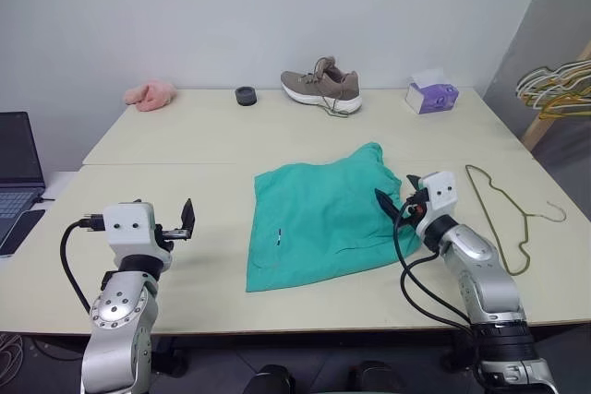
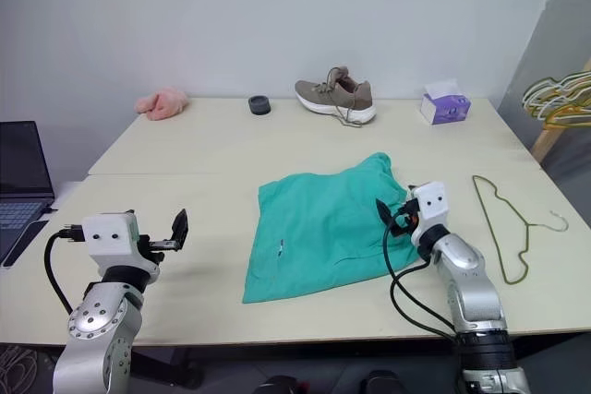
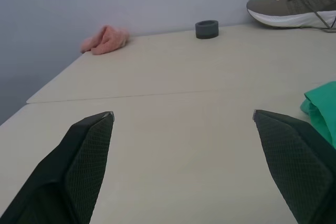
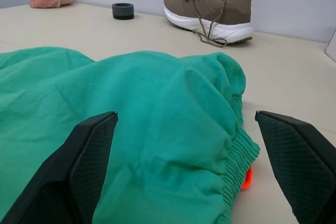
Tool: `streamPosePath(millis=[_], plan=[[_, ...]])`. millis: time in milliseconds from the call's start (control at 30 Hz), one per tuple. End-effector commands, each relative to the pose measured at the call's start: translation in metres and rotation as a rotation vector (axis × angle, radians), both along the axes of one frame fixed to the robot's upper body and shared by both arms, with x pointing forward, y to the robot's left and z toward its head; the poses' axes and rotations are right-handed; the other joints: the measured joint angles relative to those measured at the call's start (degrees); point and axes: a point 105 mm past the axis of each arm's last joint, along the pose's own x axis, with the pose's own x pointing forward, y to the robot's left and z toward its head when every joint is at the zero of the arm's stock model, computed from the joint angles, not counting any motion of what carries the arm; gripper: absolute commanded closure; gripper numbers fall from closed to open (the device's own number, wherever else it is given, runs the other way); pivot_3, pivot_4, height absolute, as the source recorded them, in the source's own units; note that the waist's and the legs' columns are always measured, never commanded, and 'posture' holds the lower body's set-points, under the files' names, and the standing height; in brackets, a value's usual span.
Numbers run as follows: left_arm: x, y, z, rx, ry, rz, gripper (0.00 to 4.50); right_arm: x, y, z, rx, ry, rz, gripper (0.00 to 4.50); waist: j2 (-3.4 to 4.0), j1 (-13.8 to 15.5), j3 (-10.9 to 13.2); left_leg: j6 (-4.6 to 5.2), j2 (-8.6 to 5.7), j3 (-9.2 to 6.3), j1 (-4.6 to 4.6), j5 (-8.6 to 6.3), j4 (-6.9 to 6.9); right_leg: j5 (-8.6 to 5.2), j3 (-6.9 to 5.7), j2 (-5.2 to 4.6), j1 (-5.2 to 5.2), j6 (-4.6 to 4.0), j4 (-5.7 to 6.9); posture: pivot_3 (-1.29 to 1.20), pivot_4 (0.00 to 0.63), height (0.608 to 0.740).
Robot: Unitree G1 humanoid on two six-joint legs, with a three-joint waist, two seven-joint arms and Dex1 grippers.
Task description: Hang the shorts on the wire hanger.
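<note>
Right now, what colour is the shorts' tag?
Orange tag on the shorts, clearest in the right wrist view.

Wall point(image 1: 277, 6): you face plain pale grey, right behind the far edge.
Surface point(image 1: 185, 145): your two cream tabletops meet.

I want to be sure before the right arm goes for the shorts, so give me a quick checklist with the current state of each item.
1. Right end effector open: ok, fingers spread wide.
2. Right end effector lined up with the shorts: ok, it faces the gathered waistband.
3. Shorts not yet gripped: ok, the cloth lies flat on the table.
4. Left end effector open and apart from the shorts: ok.
5. Wire hanger free: ok, it lies alone on the table beside the right arm.
6. Shoe away from the work area: ok, it sits at the far edge.
</note>
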Motion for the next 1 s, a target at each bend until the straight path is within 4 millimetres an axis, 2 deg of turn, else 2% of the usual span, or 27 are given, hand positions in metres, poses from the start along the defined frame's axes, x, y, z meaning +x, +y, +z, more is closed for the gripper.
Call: streamPosePath(millis=[33,467,800,1000], plan=[[0.000,0.002,0.015,0.026,-0.055,-0.007,0.00,0.002,0.003,0.016,0.002,-0.067,0.011,0.02,0.00,0.00,-0.06,0.00,0.00,0.00,0.00,0.00,0.00,0.00,0.00,0.00,0.00,-0.01,0.00,-0.01,0.000,0.740],[0.000,0.000,0.011,0.044,-0.024,-0.032,0.00,-0.001,0.006,0.013,0.000,-0.062,0.028,0.02,0.03,-0.02,-0.23,0.00,0.01,0.00,0.09,0.00,0.00,-0.01,0.01,0.01,0.08,0.01,0.01,-0.01,0.000,0.740],[-0.002,0.012,0.008,0.011,-0.015,0.004,0.00,0.000,0.008,0.015,-0.004,-0.068,0.038,0.02,0.03,0.00,-0.24,0.00,0.01,-0.01,0.24,0.00,0.00,-0.04,0.00,0.02,0.24,0.05,0.00,-0.01,0.000,0.740],[-0.002,-0.002,0.010,-0.011,-0.030,-0.087,0.00,0.000,0.007,0.015,-0.007,-0.071,0.039,0.02,0.03,-0.01,-0.25,0.00,0.01,-0.01,0.24,0.00,0.00,-0.04,0.01,0.02,0.25,0.05,0.00,-0.02,0.000,0.740]])
